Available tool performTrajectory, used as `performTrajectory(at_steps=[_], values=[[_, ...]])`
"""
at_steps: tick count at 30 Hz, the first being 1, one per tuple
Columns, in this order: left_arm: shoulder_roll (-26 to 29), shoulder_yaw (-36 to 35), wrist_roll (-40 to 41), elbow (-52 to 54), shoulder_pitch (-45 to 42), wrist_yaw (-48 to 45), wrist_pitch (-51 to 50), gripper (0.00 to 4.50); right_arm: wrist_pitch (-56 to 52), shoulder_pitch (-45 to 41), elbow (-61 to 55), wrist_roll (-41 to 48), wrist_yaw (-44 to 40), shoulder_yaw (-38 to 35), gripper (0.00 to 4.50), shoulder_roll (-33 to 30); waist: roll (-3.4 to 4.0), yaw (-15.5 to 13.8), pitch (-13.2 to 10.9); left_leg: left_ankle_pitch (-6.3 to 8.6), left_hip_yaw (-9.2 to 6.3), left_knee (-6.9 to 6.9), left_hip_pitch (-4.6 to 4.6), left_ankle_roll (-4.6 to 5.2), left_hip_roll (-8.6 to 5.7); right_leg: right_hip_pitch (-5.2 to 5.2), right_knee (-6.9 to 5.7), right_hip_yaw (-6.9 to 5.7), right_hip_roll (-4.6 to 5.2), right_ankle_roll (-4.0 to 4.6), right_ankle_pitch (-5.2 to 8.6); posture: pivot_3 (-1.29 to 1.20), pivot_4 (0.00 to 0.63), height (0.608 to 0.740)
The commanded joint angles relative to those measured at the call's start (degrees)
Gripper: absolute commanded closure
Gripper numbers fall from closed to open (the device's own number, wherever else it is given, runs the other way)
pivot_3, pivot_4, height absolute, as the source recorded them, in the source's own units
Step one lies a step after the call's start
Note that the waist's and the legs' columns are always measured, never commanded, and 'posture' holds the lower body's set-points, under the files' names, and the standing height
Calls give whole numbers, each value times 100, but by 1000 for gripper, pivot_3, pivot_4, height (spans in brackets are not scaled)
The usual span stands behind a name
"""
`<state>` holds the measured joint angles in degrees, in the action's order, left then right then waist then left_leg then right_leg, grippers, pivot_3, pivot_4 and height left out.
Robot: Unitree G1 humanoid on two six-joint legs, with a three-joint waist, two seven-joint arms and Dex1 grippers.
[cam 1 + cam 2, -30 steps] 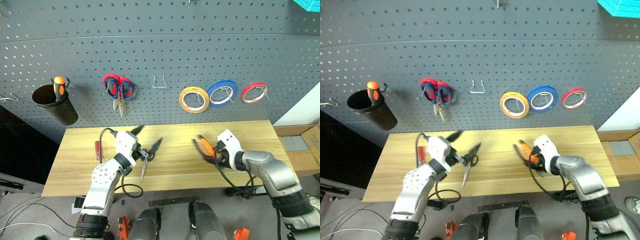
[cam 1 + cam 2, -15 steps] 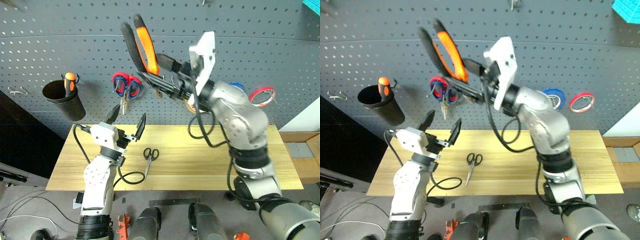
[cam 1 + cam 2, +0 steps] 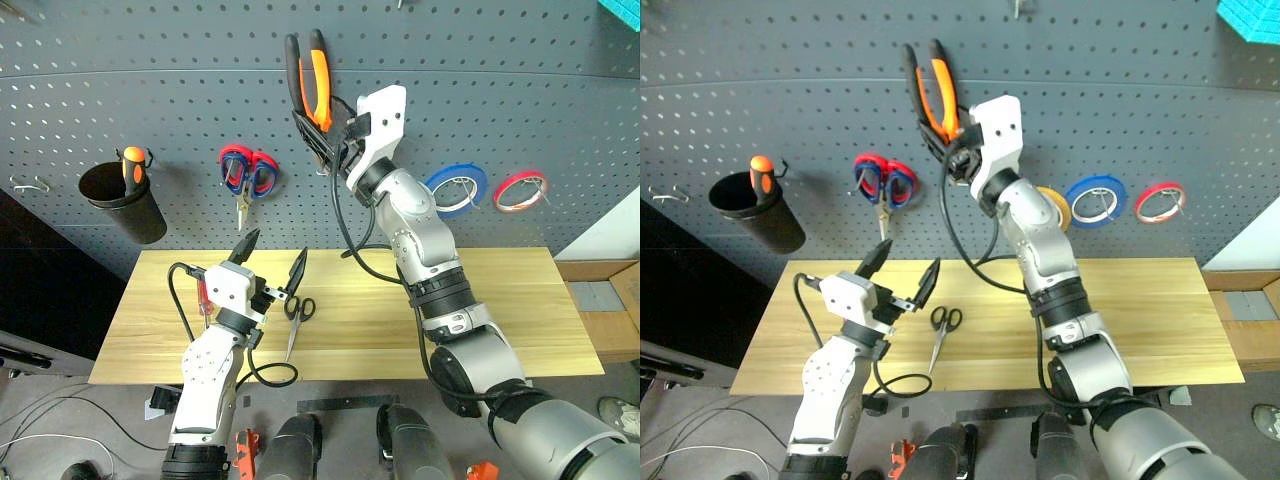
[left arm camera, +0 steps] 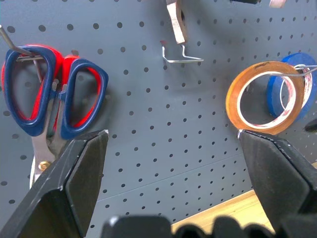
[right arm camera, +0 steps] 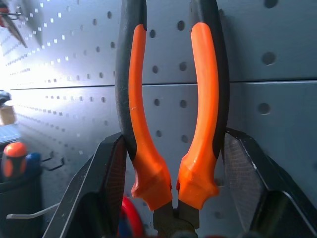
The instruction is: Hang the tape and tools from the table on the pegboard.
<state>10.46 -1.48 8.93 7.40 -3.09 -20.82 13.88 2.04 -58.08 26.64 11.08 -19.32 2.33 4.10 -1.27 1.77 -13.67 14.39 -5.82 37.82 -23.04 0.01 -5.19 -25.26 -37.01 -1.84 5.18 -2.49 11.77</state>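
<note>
One hand (image 3: 322,140) around pliers (image 3: 308,80)

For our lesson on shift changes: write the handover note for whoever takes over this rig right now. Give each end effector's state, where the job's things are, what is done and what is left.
Right end effector: shut on the pliers, raised against the pegboard, handles up, above the wire hook.
Left end effector: open, empty, over the table.
Tape: hung on the pegboard beside the blue ring.
Scissors and screwdriver: on the table.
Done: tape hung.
Left: hang the pliers, then the scissors and the screwdriver.
</note>
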Motion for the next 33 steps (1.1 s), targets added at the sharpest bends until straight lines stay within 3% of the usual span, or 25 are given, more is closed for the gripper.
performTrajectory(at_steps=[1,10,19,25,30,33], values=[[34,10,25,287,44,11,-8,0,585,-101,187,-175,216,-91,2154,82,0,-1,0,-1,0,0,0,-2,0,0,-1,0,0,0,0,-16,185,740],[29,-32,-26,425,136,112,-85,0,1504,-132,891,-1038,739,206,2154,10,1,-10,1,-2,0,1,4,-4,-1,1,-7,4,-2,4,-3,-2,184,740],[47,-4,-35,402,149,156,-104,0,1226,-7,849,-999,631,224,2154,113,1,-9,1,-5,1,2,4,-8,4,-1,-9,6,-6,12,-7,-6,186,740],[60,-14,-70,316,143,209,-219,0,1122,173,614,-1048,702,226,138,117,2,-7,1,-4,0,2,6,-6,4,1,-10,6,-7,15,-9,-15,186,740],[85,40,-191,231,192,254,-427,0,950,315,212,-1113,697,273,16,22,2,-5,2,2,0,5,9,6,3,5,-9,6,-8,19,-13,-38,188,740],[150,109,-279,65,250,241,-754,0,271,729,-734,-1094,405,415,16,-217,2,-5,2,2,1,3,8,6,4,2,-9,7,-8,19,-13,-54,195,740]])
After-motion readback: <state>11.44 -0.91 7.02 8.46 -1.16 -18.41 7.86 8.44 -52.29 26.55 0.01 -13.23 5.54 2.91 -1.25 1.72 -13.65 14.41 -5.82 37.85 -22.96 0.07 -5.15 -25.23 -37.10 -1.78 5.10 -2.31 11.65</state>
